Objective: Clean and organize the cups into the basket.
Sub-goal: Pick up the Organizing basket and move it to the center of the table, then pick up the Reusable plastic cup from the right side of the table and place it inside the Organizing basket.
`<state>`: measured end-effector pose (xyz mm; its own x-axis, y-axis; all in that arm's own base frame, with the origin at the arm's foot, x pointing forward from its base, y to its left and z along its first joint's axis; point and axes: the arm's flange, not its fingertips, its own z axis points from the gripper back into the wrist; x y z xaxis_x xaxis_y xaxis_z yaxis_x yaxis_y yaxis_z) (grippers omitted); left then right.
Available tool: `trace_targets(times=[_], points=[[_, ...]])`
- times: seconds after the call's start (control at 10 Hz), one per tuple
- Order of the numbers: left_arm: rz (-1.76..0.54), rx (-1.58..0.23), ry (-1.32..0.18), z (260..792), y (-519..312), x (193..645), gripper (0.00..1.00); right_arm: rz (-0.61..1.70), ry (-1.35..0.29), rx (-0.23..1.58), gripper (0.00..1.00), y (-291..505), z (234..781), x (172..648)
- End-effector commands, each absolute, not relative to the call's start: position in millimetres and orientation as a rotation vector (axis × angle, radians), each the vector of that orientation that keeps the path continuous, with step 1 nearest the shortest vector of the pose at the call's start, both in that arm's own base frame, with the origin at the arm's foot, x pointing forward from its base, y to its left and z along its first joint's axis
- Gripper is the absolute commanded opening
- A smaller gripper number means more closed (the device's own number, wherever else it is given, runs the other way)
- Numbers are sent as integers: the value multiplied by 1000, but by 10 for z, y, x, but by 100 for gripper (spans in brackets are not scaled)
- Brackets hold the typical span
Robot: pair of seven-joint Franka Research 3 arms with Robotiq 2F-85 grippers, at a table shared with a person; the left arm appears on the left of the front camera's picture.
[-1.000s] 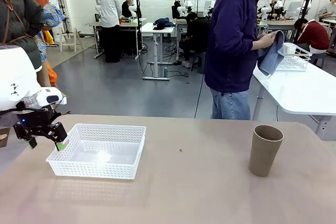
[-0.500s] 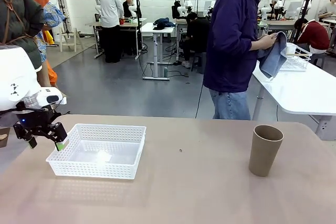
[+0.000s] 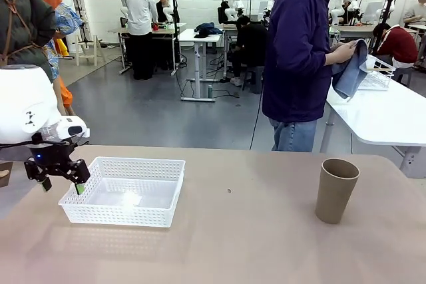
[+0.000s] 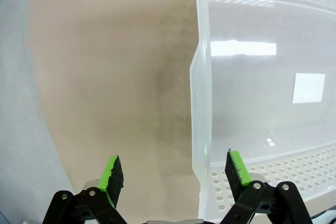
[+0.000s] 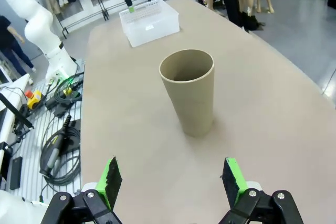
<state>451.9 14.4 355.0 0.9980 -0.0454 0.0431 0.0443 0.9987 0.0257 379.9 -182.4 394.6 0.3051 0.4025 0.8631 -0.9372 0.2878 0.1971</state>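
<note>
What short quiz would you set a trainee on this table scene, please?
1. True or false: the tall matte-brown cardboard cup stands upright on the table, outside the shallow white lattice-sided plastic basket.
2. The left pincer has its jaws either side of: A) the basket's side wall, B) the cup, C) a spoon.
3. Fill in: the right pincer, facing the cup, is ___.
Key: 1 true; 2 A; 3 open.
</note>
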Motion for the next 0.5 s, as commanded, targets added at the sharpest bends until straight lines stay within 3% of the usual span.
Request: trace_targets(times=[0.0,0.4], points=[[-7,88,-44,3452,86,4625,100,1072,-839,806,100,-1770,3747,3903],[15,121,-29,3324,13,4703,100,1135,-844,801,100,-1685,3424,4112]])
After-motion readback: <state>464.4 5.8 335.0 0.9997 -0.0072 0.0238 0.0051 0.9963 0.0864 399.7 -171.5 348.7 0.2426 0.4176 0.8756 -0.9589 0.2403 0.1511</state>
